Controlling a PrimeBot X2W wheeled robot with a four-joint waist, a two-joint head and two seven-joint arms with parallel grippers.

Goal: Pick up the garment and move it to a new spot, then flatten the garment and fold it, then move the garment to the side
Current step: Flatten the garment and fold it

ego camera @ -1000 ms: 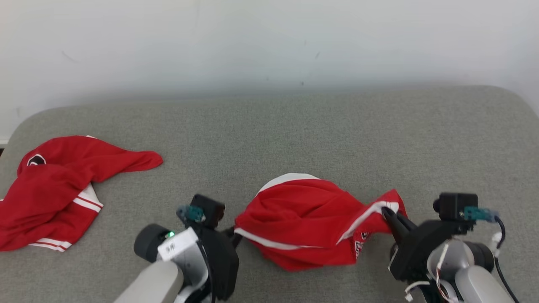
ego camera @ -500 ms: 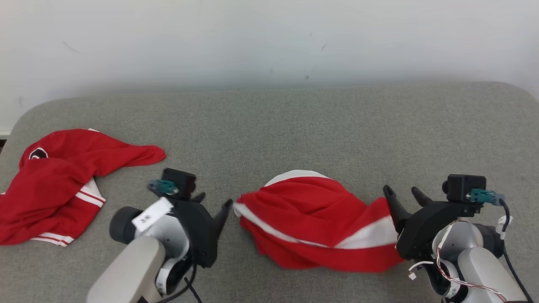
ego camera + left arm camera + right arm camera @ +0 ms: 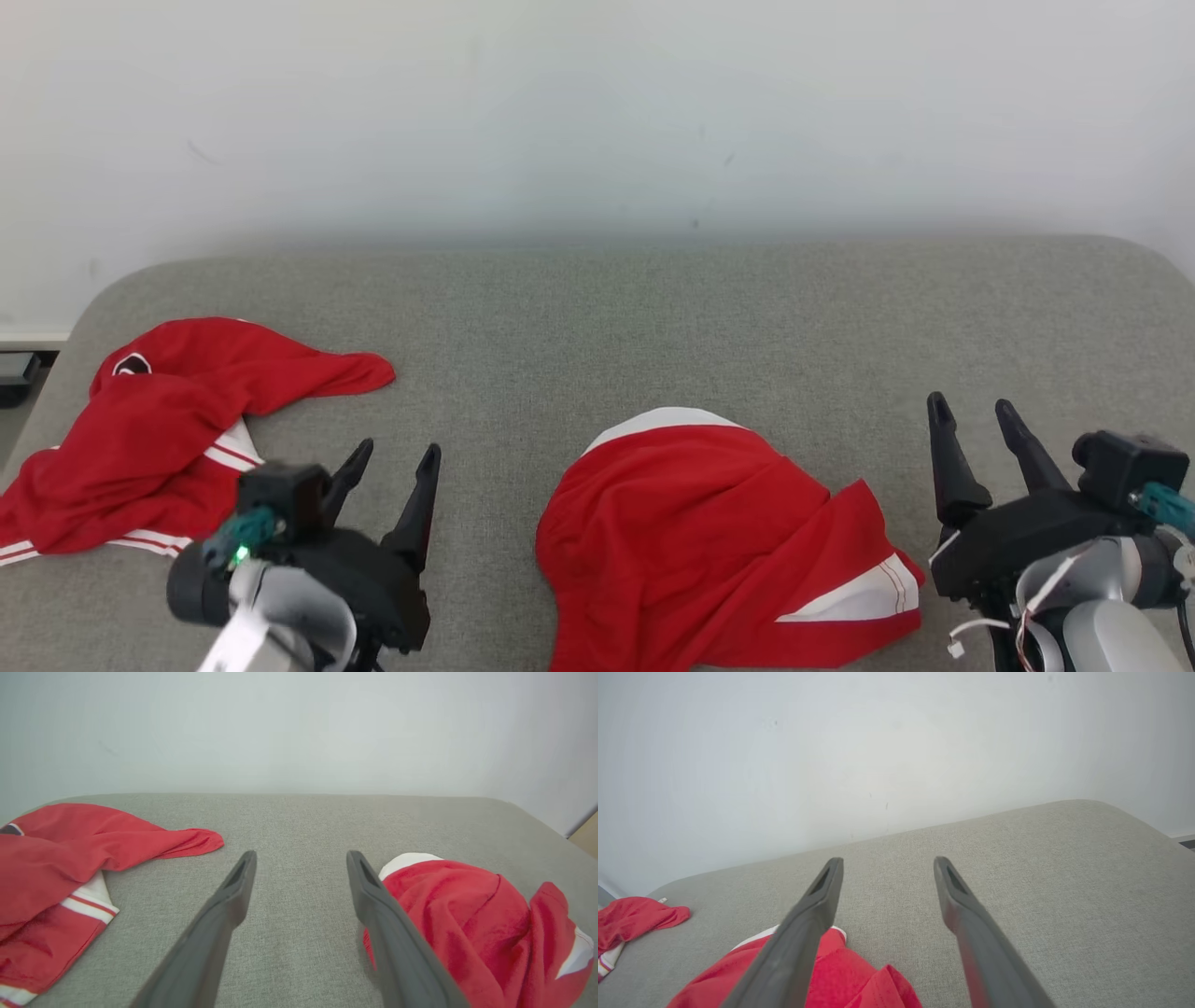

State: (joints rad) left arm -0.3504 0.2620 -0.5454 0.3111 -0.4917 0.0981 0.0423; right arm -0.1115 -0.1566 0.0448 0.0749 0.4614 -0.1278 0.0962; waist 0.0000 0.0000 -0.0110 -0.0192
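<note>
A crumpled red garment (image 3: pixel 709 541) with white trim lies in a heap on the grey cushion, near its front edge. My left gripper (image 3: pixel 392 457) stands open to the garment's left, apart from it, with nothing between its fingers. My right gripper (image 3: pixel 971 411) stands open to the garment's right, also empty. In the left wrist view the garment (image 3: pixel 472 924) lies just right of my left gripper (image 3: pixel 301 856). In the right wrist view the garment (image 3: pixel 859 980) sits low and left, partly behind one finger of my right gripper (image 3: pixel 887 863).
A second red garment (image 3: pixel 159 429) with white stripes lies bunched at the cushion's left end, also seen in the left wrist view (image 3: pixel 70 858). A pale wall (image 3: pixel 597 112) rises behind the grey cushion (image 3: pixel 653 317). The cushion's rounded corners fall away at both ends.
Both grippers have let go of the garment and opened. They drew back and outward. The garment dropped into a heap on the cushion. The head camera also shifted.
</note>
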